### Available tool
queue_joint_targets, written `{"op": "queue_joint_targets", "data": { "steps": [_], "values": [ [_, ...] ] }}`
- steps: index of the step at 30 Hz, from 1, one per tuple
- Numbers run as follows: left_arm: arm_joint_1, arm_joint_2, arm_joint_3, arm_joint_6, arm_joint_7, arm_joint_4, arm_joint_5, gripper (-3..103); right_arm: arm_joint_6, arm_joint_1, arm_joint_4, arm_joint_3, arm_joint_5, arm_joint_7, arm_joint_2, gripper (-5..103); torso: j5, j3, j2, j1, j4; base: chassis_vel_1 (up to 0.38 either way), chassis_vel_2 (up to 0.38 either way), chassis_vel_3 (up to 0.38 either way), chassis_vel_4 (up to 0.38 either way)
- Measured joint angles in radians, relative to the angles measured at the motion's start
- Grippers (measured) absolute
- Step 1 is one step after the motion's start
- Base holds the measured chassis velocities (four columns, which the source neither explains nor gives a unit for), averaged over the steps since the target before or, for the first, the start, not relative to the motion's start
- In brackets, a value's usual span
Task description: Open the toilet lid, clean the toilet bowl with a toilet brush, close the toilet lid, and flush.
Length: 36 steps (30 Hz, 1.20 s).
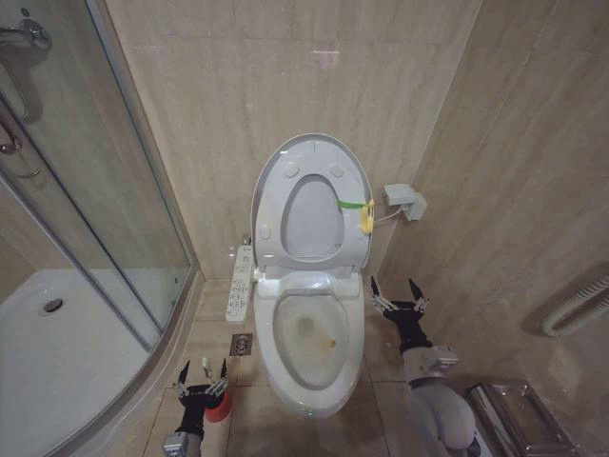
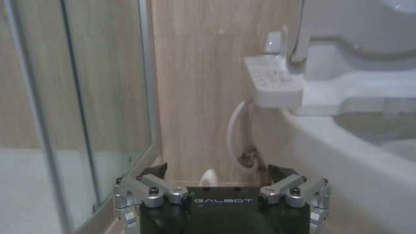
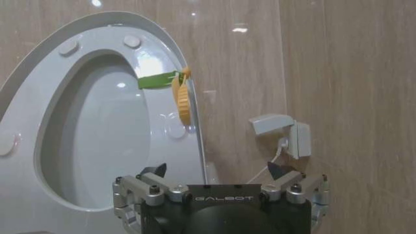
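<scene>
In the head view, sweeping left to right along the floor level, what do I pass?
Shower tray → left gripper over the red cup → floor drain → toilet bowl → right gripper → metal bin.

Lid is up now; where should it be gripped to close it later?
Probably grip the yellow tab on the toilet lid's right rim, coming from the robot's right: the lid stands upright against the wall, and the open right gripper is nearest.
</scene>
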Motion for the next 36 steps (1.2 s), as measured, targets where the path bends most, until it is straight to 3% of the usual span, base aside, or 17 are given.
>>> {"op": "queue_joint_targets", "data": {
  "steps": [7, 14, 27, 28, 35, 36],
  "values": [
    [-0.051, 0.004, -0.01, -0.03, 0.007, 0.116, -0.006, 100, 0.0, 0.0, 0.0, 0.0, 0.0, 0.0, 0.0, 100, -0.0001, 0.0, 0.0, 0.0, 0.0001, 0.0, 0.0, 0.0, 0.0],
    [-0.132, 0.015, -0.011, -0.109, 0.097, 0.259, -0.021, 100, 0.0, 0.0, 0.0, 0.0, 0.0, 0.0, 0.0, 100, -0.0001, 0.0, 0.0, 0.0, -0.0001, 0.0, 0.0, 0.0, 0.0],
    [-0.166, 0.013, -0.016, -0.137, 0.163, 0.315, -0.038, 101, 0.0, 0.0, 0.0, 0.0, 0.0, 0.0, 0.0, 100, -0.0002, 0.0, 0.0, 0.0, 0.0, 0.0, 0.0, 0.0, 0.0],
    [-0.169, 0.014, -0.019, -0.144, 0.172, 0.322, -0.038, 77, 0.0, 0.0, 0.0, 0.0, 0.0, 0.0, 0.0, 100, -0.0001, 0.0, 0.0, 0.0, 0.0, 0.0, 0.0, 0.0, 0.0],
    [-0.179, 0.019, -0.026, -0.152, 0.186, 0.34, -0.037, 77, 0.0, 0.0, 0.0, 0.0, 0.0, 0.0, 0.0, 100, -0.0001, 0.0, 0.0, 0.0, 0.0, 0.0, 0.0, 0.0, 0.0],
    [-0.181, 0.02, -0.026, -0.153, 0.186, 0.343, -0.037, 49, 0.0, 0.0, 0.0, 0.0, 0.0, 0.0, 0.0, 100, -0.0001, 0.0, 0.0, 0.0, 0.0, 0.0, 0.0, 0.0, 0.0]
  ]
}}
